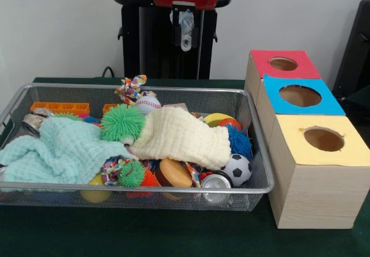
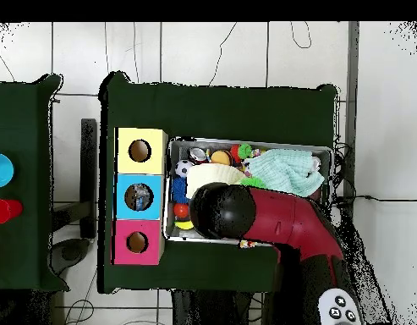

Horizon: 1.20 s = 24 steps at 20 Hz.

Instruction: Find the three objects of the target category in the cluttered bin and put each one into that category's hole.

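Observation:
The wire-mesh bin [image 1: 139,187] is full of clutter; it also shows in the overhead view [image 2: 249,142]. My gripper [image 1: 185,15] hangs high above the bin's far side, under the red arm. It looks shut on a small see-through plastic bottle [image 1: 186,33] with bluish bits, which hangs neck down. In the overhead view the arm's dark head [image 2: 222,212] covers the gripper and the bin's middle. The blue-panelled hole [image 1: 299,96] is the middle box at the right; from above, something pale shows inside the blue hole [image 2: 139,197]. No other bottles show in the bin.
A red-panelled hole [image 1: 283,63] and a yellow-panelled hole [image 1: 324,138] flank the blue one. The bin holds a mint cloth [image 1: 52,150], a cream cloth [image 1: 179,136], a green spiky ball [image 1: 122,123], a baseball [image 1: 148,104], a soccer ball [image 1: 237,169] and a silver can [image 1: 215,182].

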Motion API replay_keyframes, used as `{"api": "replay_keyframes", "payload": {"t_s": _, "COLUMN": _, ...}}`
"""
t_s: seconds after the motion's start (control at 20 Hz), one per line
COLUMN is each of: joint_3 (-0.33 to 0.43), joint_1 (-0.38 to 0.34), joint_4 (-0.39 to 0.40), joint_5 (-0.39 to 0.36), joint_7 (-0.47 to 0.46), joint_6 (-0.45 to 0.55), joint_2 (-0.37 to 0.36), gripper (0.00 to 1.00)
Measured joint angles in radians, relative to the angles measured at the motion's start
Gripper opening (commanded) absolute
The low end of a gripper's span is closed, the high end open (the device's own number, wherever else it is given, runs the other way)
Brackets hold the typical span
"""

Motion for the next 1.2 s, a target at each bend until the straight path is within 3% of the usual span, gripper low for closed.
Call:
{"api": "replay_keyframes", "payload": {"t_s": 0.5, "joint_3": -0.072, "joint_1": 0.098, "joint_4": 0.071, "joint_5": 0.059, "joint_7": 0.047, "joint_6": -0.099, "joint_2": -0.001, "gripper": 0.00}}
{"api": "replay_keyframes", "payload": {"t_s": 1.2, "joint_3": -0.133, "joint_1": 0.234, "joint_4": 0.113, "joint_5": 0.154, "joint_7": 0.152, "joint_6": -0.159, "joint_2": -0.001, "gripper": 0.00}}
